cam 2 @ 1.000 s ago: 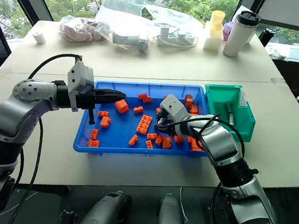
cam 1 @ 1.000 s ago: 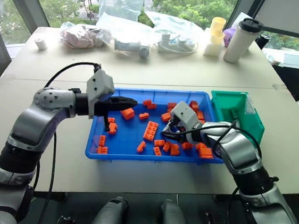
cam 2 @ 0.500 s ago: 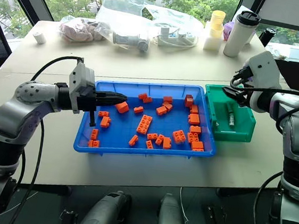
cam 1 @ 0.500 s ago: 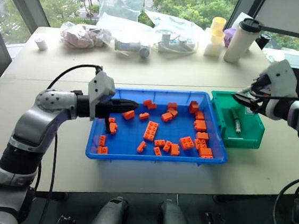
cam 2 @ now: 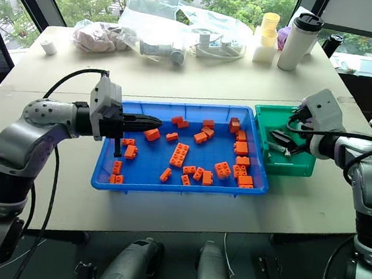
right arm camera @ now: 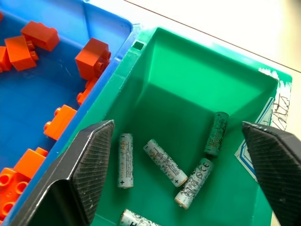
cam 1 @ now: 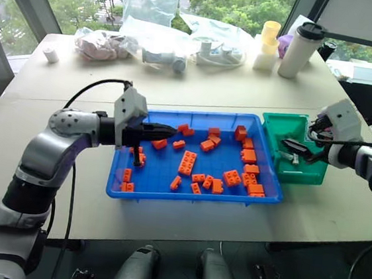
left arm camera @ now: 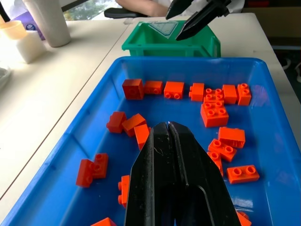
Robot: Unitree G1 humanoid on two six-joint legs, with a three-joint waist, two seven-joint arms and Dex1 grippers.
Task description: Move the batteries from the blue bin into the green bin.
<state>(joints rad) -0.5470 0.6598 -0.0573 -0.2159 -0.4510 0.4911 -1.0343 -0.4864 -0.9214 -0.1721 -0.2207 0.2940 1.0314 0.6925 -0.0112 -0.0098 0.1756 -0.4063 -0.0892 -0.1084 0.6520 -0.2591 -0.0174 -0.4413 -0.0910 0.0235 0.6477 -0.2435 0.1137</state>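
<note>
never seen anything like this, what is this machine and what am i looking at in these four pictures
It is a humanoid robot with two arms, each ending in two black fingers. Two pictures come from cameras in its head, looking down at a table. The other two come from cameras on its wrists, looking along the fingers. On the table sits a blue bin scattered with orange bricks, and beside it a smaller green bin with batteries lying inside. The left gripper, fingers closed and empty, hovers over the blue bin. The right gripper, fingers spread wide, holds nothing above the green bin. Bags and cups sit farther back.
</note>
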